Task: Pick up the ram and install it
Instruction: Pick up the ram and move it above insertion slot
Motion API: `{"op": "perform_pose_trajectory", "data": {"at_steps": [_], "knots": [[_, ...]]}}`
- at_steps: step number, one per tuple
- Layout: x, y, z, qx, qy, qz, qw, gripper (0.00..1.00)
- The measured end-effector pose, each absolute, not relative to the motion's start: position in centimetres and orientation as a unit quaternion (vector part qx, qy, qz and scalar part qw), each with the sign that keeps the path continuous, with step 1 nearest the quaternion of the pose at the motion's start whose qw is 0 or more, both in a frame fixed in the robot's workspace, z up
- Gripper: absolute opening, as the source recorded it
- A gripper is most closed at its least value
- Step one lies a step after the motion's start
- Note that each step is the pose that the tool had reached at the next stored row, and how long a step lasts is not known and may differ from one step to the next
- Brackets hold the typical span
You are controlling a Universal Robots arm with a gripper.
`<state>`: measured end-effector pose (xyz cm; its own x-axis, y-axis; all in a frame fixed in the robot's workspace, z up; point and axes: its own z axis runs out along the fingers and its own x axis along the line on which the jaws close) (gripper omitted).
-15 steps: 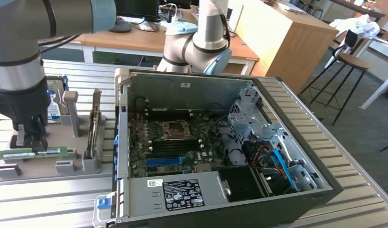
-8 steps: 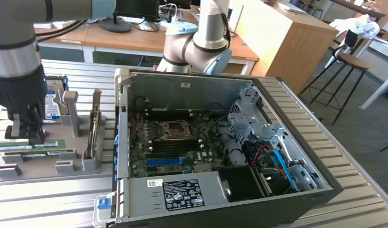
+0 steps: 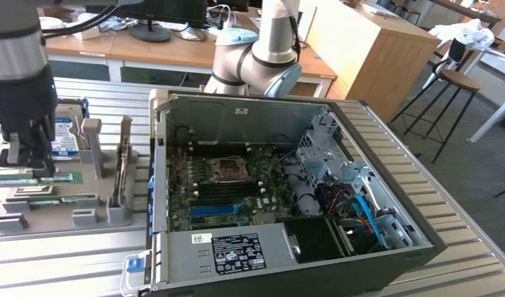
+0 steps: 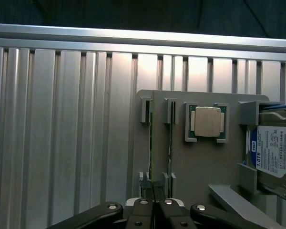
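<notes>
One green ram stick stands on edge in the slots of a grey holder [image 4: 195, 162]; another is held up in my gripper. In the wrist view I see them edge-on: the ram [image 4: 151, 138] runs straight in between my fingertips, and a second stick [image 4: 170, 143] stands beside it. My gripper [image 4: 152, 187] is shut on the near end of the first ram, which is lifted out of its slot. In the exterior view the gripper [image 3: 28, 166] is raised above the holder [image 3: 71, 216] at the exterior view's left, holding a green ram [image 3: 46, 179].
The holder also carries a CPU [image 4: 207, 121] and a silver hard drive [image 4: 276, 152]. An open computer case [image 3: 418, 247] lies to the exterior view's right, its motherboard showing black and blue slots [image 3: 213, 209]. Another grey arm [image 3: 261, 55] stands behind it. Ribbed aluminium table [image 4: 62, 143].
</notes>
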<state>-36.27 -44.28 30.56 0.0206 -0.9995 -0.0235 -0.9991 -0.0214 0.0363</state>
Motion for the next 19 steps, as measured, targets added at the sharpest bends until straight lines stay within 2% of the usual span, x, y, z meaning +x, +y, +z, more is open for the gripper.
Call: {"op": "perform_pose_trajectory", "data": {"at_steps": [19], "knots": [[-36.3,-44.2,35.9,0.712,-0.702,-0.021,0.005,0.11]]}}
